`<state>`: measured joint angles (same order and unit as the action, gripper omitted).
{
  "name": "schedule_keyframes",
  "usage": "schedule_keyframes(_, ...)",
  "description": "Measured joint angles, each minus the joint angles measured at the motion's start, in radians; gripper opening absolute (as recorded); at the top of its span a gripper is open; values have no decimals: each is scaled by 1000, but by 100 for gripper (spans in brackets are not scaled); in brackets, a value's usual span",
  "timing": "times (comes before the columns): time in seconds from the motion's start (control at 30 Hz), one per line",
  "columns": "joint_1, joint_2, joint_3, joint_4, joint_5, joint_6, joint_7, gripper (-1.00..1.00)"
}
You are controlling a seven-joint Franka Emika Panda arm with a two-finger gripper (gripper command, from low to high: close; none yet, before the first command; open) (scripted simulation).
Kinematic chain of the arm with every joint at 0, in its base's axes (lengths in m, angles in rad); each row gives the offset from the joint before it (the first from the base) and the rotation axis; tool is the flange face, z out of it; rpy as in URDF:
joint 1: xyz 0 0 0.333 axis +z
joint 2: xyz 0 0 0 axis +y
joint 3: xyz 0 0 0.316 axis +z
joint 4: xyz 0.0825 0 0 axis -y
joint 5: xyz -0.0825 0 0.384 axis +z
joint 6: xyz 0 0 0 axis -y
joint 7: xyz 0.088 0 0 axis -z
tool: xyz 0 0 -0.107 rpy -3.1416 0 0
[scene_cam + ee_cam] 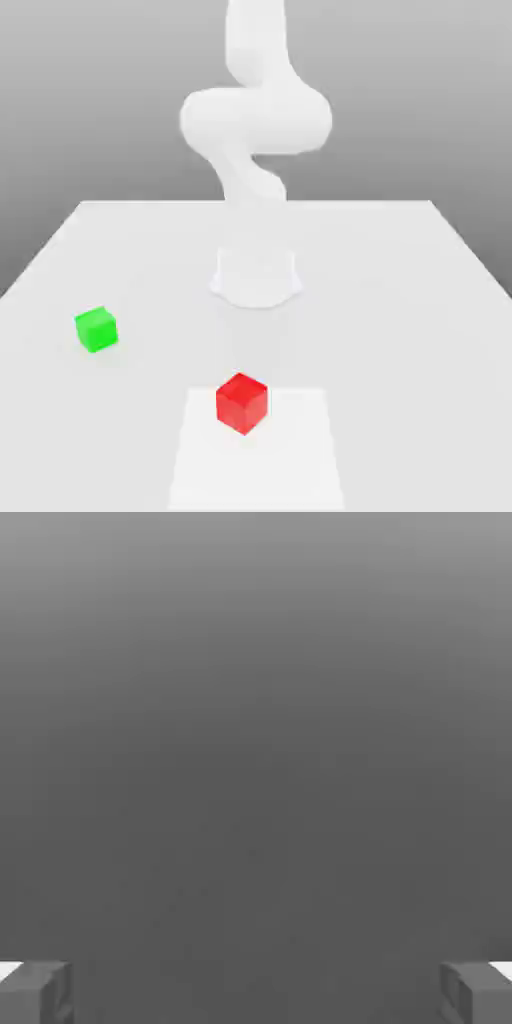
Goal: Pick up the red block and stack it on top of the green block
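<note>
Fingers point(56, 992) spread wide, holding nothing; the plain red block point(242, 404) is a bright cube.

Red block point(242, 404): plain bright red, top a bit darker. Green block point(96, 329), at 10 o'clock from red in ext. view: plain bright green. Arm point(256, 120) plain wht; table point(400, 330) plain lt gray.

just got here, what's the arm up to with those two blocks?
Nothing is being handled right now. The white robot arm has its end effector open and empty. The matte red cube sits on the white rectangular patch, and the matte green cube sits apart on the pale tabletop, towards the exterior view's left. Red isn't stacked on green yet.
</note>
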<state>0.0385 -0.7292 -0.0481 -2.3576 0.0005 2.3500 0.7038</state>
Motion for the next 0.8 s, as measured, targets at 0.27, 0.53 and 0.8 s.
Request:
schedule_keyframes(0.27,122,272,-149,-208,10,184,-365,0)
schedule_keyframes(0.53,191,582,-235,-433,-9,391,-751,0)
schedule_keyframes(0.8,183,819,-201,-474,96,575,-952,0)
